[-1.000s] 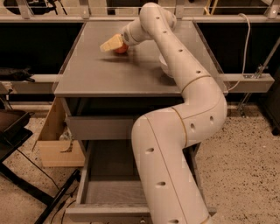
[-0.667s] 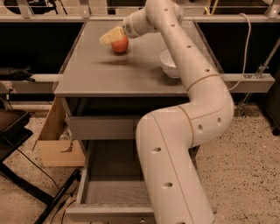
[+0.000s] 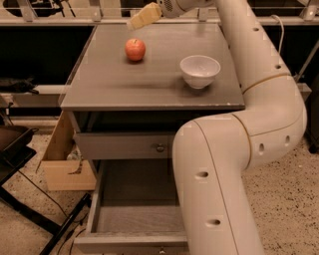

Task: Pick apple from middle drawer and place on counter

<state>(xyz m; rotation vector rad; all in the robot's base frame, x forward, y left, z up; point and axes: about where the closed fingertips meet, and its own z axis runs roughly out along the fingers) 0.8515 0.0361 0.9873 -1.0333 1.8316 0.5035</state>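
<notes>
The red apple (image 3: 135, 49) sits on the grey counter (image 3: 124, 84), at its back left, free of any hold. My gripper (image 3: 143, 15) hangs above and just behind the apple at the top of the view, open and empty, clear of it. The middle drawer (image 3: 134, 219) is pulled out low at the front and its grey floor is bare. My white arm (image 3: 234, 149) fills the right side and hides the drawer's right part.
A white bowl (image 3: 200, 70) stands on the counter, right of the apple. A shut grey drawer front with a brass knob (image 3: 159, 147) sits above the open drawer. A cardboard box (image 3: 62, 159) and a black stand (image 3: 20, 149) are on the floor at left.
The gripper rose up and back from the apple. The apple stays on the counter. The arm swung aside and uncovered the bowl.
</notes>
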